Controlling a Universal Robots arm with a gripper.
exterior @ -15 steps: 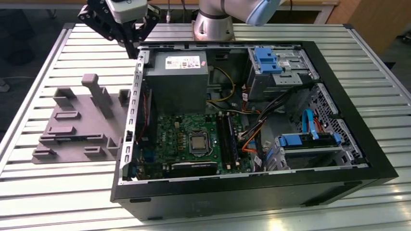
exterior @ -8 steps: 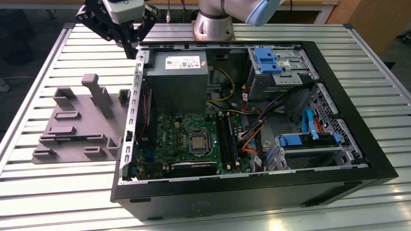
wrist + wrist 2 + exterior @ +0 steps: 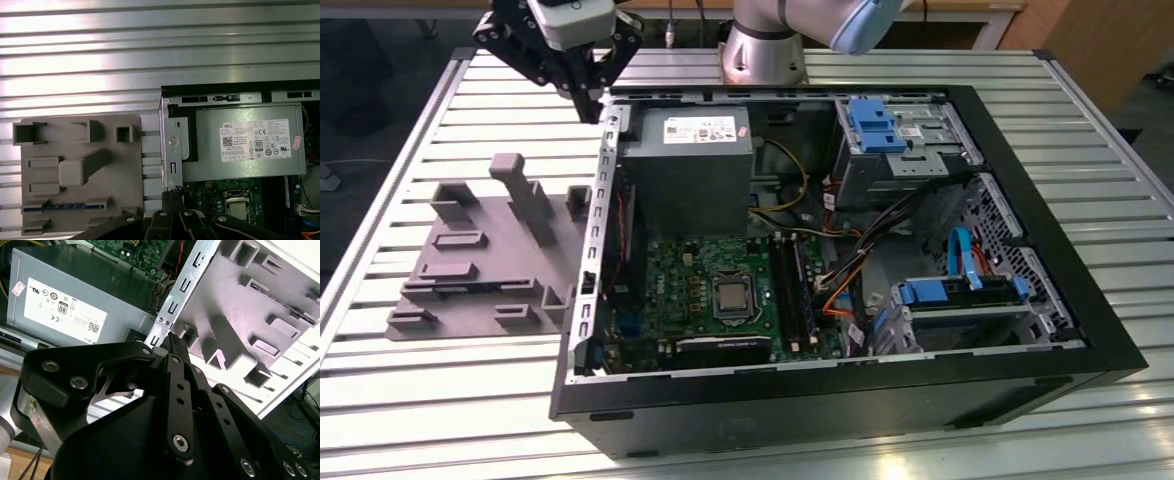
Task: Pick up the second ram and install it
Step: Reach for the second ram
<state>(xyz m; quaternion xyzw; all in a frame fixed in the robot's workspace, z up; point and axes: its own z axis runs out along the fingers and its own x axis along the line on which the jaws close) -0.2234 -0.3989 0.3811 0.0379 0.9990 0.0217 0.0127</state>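
The second ram (image 3: 65, 206) shows as a thin blue-green strip standing on edge in a slot of the grey holder block (image 3: 75, 150). That block (image 3: 480, 250) lies on the table at the exterior view's left, beside the open computer case (image 3: 854, 400). My gripper (image 3: 584, 98) hangs above the case's far left corner, by the grey power supply (image 3: 687, 165). Its dark fingertips (image 3: 175, 196) are pressed together with nothing between them, and they sit over the metal case wall (image 3: 175, 295). The motherboard (image 3: 707, 290) with its long black sockets (image 3: 787, 285) lies inside the case.
Coloured cables (image 3: 854, 270) and blue drive brackets (image 3: 874, 125) fill the case's right half. The holder block has a tall pillar (image 3: 514, 185) and several raised slots. The ribbed metal table (image 3: 454, 400) runs around the case.
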